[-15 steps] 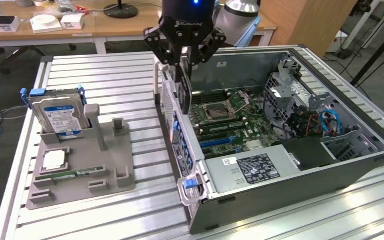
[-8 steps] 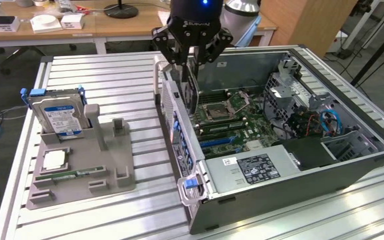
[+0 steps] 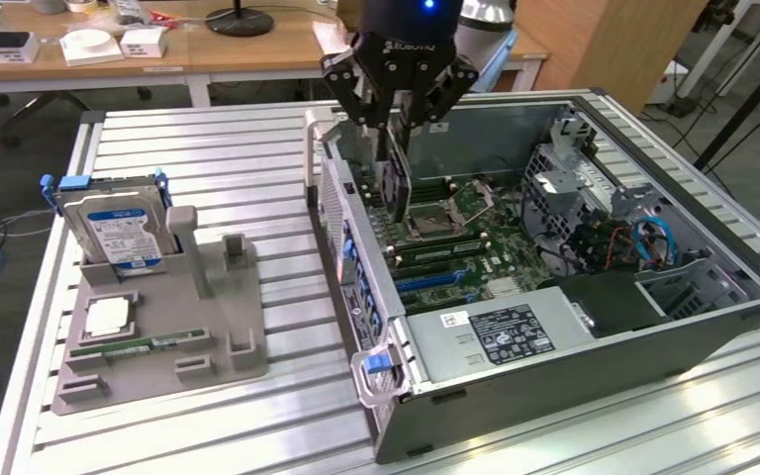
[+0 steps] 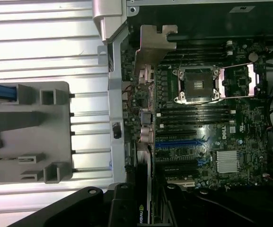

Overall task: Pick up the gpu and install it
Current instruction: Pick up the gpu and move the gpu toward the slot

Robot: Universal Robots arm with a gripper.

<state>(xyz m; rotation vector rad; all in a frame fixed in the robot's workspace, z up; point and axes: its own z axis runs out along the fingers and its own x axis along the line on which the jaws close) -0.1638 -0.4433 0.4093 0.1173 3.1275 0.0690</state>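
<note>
The gpu (image 3: 398,173) hangs upright and edge-on above the open computer case (image 3: 592,366), close to the case's rear wall, high above the motherboard (image 3: 466,247). My gripper (image 3: 400,121) is shut on its top edge from above. In the wrist view the gpu (image 4: 145,142) runs as a thin dark strip from my gripper (image 4: 143,205) to its silver bracket (image 4: 153,43), alongside the rear panel and next to the blue expansion slot (image 4: 179,142). The card's lower edge touches no slot.
A grey parts holder (image 3: 209,346) on the slatted table at the exterior view's left carries a hard drive (image 3: 116,228), a green RAM stick (image 3: 136,346) and a CPU chip (image 3: 107,315). Inside the case are the CPU socket (image 3: 433,218), cables and a power supply (image 3: 513,332).
</note>
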